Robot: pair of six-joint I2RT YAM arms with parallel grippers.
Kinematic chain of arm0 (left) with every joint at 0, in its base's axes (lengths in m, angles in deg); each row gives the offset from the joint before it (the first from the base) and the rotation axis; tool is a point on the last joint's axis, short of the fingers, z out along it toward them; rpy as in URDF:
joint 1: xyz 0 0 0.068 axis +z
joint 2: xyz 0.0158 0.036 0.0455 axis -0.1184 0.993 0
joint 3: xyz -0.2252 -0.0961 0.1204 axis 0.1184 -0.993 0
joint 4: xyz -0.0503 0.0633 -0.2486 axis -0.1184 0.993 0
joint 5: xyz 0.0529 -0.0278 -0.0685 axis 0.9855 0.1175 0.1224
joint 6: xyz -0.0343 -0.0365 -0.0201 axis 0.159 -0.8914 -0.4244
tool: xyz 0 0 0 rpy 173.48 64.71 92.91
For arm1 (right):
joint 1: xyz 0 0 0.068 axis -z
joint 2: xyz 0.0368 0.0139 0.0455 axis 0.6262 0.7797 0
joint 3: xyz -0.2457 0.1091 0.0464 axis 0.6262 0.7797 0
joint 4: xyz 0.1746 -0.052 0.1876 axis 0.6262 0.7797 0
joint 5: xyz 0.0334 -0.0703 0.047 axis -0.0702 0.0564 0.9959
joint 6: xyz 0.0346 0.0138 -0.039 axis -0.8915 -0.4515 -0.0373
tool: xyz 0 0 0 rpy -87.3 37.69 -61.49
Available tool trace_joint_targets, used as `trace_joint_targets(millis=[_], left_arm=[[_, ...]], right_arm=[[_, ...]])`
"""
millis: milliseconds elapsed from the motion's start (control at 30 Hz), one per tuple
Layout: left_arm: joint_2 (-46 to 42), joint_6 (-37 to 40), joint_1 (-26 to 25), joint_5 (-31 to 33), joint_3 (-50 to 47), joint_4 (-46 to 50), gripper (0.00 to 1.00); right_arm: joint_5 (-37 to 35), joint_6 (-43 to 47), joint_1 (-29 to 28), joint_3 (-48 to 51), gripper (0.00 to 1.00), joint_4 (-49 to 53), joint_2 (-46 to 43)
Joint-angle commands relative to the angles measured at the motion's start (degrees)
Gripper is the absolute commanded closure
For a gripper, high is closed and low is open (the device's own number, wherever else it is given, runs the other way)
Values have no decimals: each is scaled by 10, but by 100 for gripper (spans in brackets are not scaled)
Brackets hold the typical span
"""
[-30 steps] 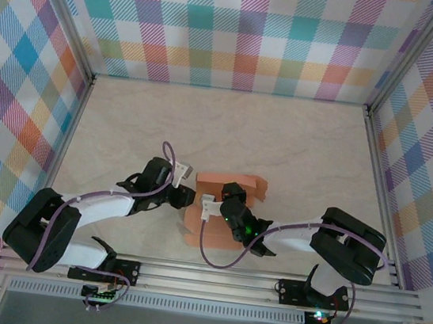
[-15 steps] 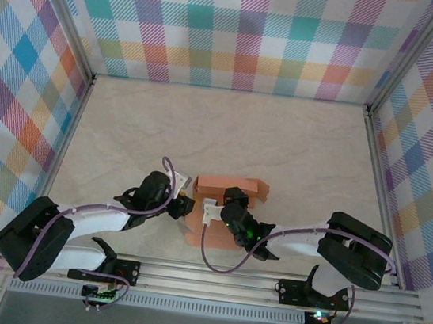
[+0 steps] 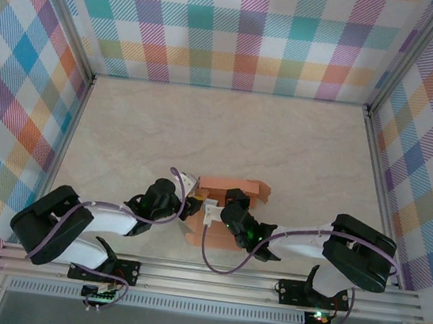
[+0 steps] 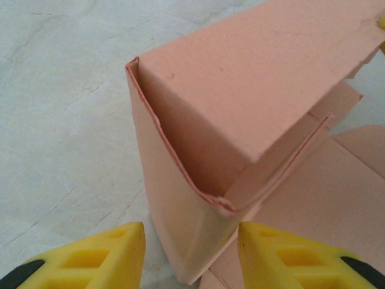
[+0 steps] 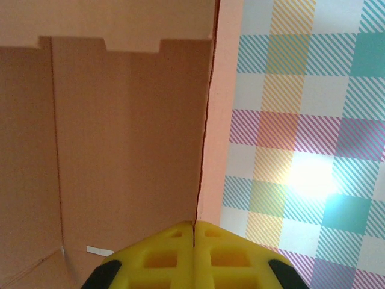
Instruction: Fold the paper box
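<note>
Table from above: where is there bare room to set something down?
The far half of the table, between the box and the back wall, is bare, as is the strip toward the right wall. Crowded at the near middle, where the left hand and right hand are at the box.

One paper box (image 3: 237,187), two pincers (image 4: 191,241) (image 5: 194,227).

Overhead view: bright, even light from above, with short soft shadows under the arms on the pale table (image 3: 244,134). Frame rails bow slightly near the edges. Left wrist view: sharp and clear, with shade inside the fold of the box (image 4: 240,90). Right wrist view: a white glare spot washes out the checked wall (image 5: 310,180). The box interior is dimmer, and the right gripper (image 5: 194,226) looks slightly soft.
</note>
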Motion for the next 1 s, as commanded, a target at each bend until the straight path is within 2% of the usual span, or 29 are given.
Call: trace_joint_targets(millis=[0, 200, 400, 467, 533, 800, 967], left_arm=[[29, 14, -6, -8, 4, -64, 56], [82, 21, -16, -7, 24, -84, 60], [101, 25, -46, 25, 42, -84, 65], [101, 21, -48, 32, 45, -87, 72], [102, 16, -48, 37, 48, -89, 74], [133, -4, -50, 61, 64, -108, 68], [140, -18, -53, 89, 76, -110, 70]], right_arm=[[-6, -20, -5, 9, 100, 31, -7], [-5, -29, -7, 8, 100, 41, -9], [-6, -39, -8, 7, 100, 44, -6], [-6, -42, -8, 8, 100, 47, -7], [-6, -48, -8, 9, 100, 51, -9], [-7, -64, -19, 5, 100, 65, -10], [-7, -76, -27, 0, 100, 71, -1]])
